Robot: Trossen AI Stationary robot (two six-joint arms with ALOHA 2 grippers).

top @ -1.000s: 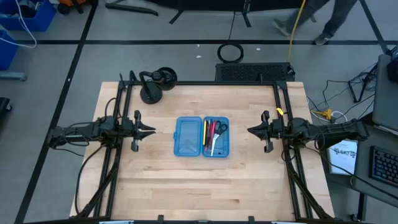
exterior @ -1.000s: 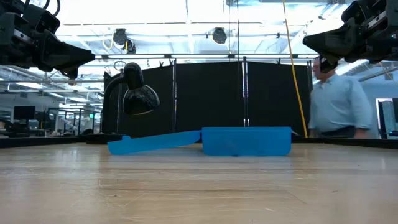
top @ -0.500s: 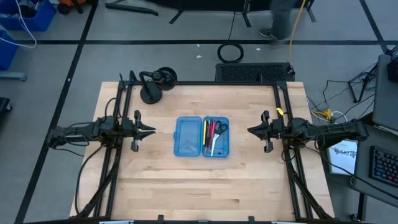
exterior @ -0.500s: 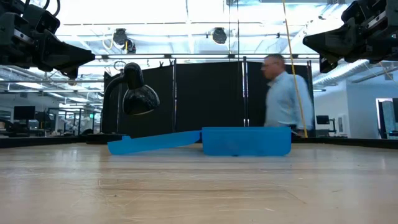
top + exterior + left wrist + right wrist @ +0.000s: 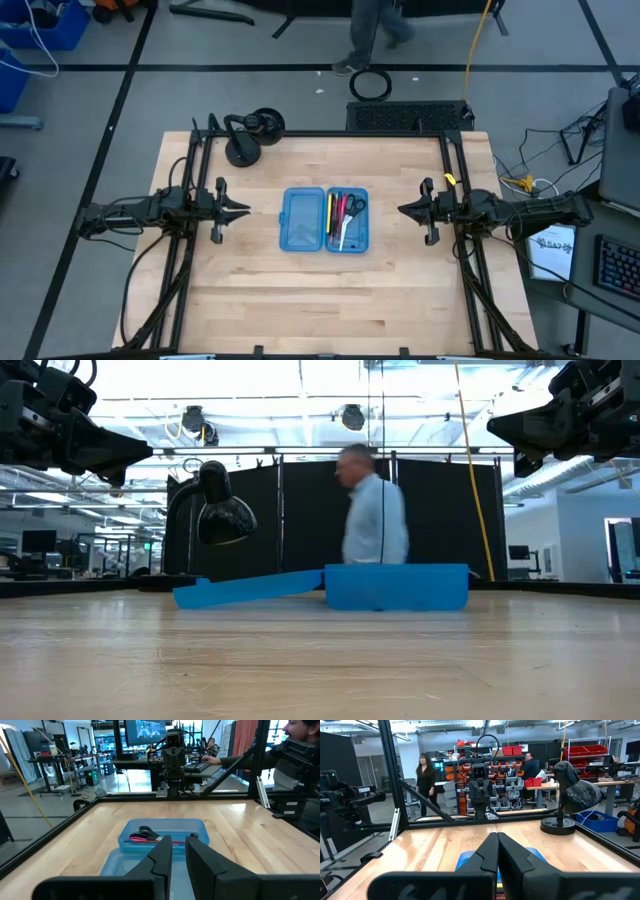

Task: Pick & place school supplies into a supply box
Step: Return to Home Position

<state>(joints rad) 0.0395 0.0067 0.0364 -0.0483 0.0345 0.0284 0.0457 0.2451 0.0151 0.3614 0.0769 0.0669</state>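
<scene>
The supply box (image 5: 302, 220) is lying open at the centre of the table (image 5: 300, 310), its two halves side by side with the hinge line between them. The long axis of each half is running from the far table edge to the near one. The half toward the left arm is being seen empty. The half toward the right arm is holding all the school supplies (image 5: 343, 222), which are lying lengthwise along that same axis.

One pair of scissors (image 5: 356, 206) is being counted, black handles toward the far end and blades slanting toward the near end. One yellow pencil (image 5: 330, 214) is lying on the hinge side with pink markers (image 5: 339, 212) beside it. The number of markers and dark pens cannot be told.

The left gripper (image 5: 244, 211) is being held above the table's left side, well apart from the box and pointing at it. Its fingers (image 5: 160, 860) are parted by a narrow slit, with nothing gripped. The right gripper (image 5: 402, 210) is being held likewise at the right side, its fingers (image 5: 487, 852) pressed together on nothing.

One black desk lamp (image 5: 247, 137) is standing at the far left corner. One person (image 5: 372, 520) is being seen beyond the far edge.
</scene>
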